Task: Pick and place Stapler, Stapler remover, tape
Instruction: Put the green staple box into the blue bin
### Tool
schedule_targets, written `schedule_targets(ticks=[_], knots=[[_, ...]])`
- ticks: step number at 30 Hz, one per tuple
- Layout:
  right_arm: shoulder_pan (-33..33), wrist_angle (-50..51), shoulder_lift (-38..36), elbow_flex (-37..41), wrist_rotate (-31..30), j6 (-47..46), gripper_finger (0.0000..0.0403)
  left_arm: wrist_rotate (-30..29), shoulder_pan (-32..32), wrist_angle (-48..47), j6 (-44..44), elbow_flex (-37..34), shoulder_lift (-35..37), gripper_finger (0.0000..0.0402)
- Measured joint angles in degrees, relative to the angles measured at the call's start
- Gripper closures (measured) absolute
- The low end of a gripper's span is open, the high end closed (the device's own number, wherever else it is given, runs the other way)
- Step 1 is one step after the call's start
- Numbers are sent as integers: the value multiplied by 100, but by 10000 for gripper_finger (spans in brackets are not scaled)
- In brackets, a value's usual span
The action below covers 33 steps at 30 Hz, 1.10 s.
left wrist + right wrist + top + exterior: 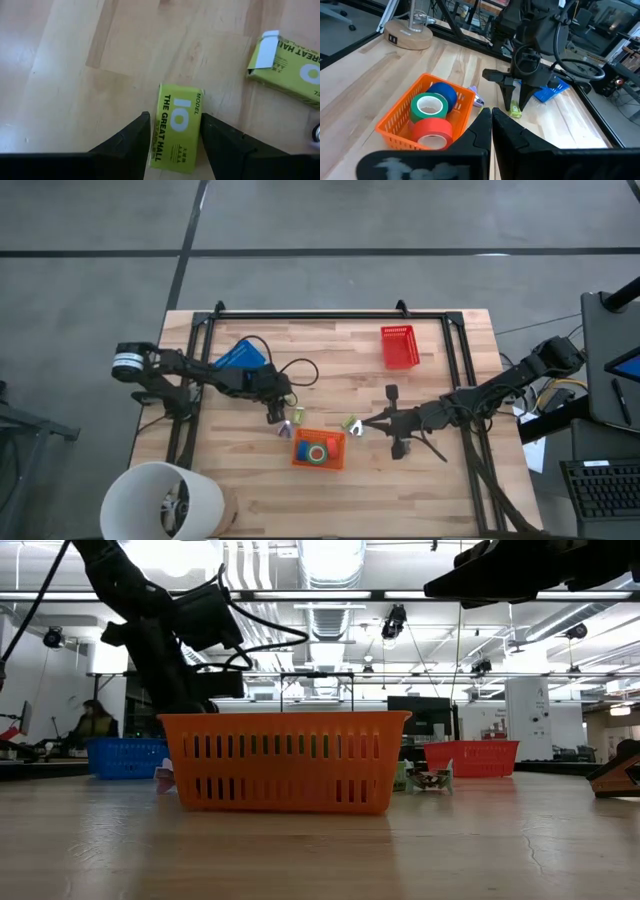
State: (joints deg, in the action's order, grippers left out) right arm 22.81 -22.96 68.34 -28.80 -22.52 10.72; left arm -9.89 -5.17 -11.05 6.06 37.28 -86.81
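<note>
The tape rolls lie together in the orange basket [395, 122] near the front middle of the wooden table [340, 360]: a green roll [429, 106] with a pale centre, a red roll [432, 132] to the right of it, and a blue roll [444, 93] to the left. Just beside the basket, toward the left arm, a small yellow-green box [176, 127] printed with "10" and "THE GREAT HALL" lies flat on the wood. The left gripper [172, 137] stands directly over it, its two dark fingers spread apart with the box between them; whether they actually touch its sides cannot be told, and the box rests on the table. A second yellow-green box [287, 67] with an open white flap lies near the first. On the other side of the basket, the right gripper [491, 120] hovers over the table with its fingers pressed together and nothing between them. A blue basket [240, 355] sits at the back left behind the left arm, and a red basket [399, 346] at the back right. A white round object [160, 502] stands at the front left corner.
</note>
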Motion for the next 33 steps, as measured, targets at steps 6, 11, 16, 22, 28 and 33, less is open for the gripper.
schedule_targets(ticks=[6,11,16,22,28,33], knots=[[0,-2,0,0,0,11,394,19,-2,-5,169,0,28,245],[-22,-4,0,4,-2,-4,394,-13,-4,0,180,-5,71,284],[-22,-2,0,9,-2,-17,394,-29,-9,2,190,-5,73,295],[-22,0,2,9,-2,-17,394,-215,-9,-46,265,104,83,273],[-22,0,2,10,-2,-4,394,-459,-9,-549,259,382,292,291],[-22,2,2,11,-2,-6,394,-1227,-9,-1464,415,608,676,288]])
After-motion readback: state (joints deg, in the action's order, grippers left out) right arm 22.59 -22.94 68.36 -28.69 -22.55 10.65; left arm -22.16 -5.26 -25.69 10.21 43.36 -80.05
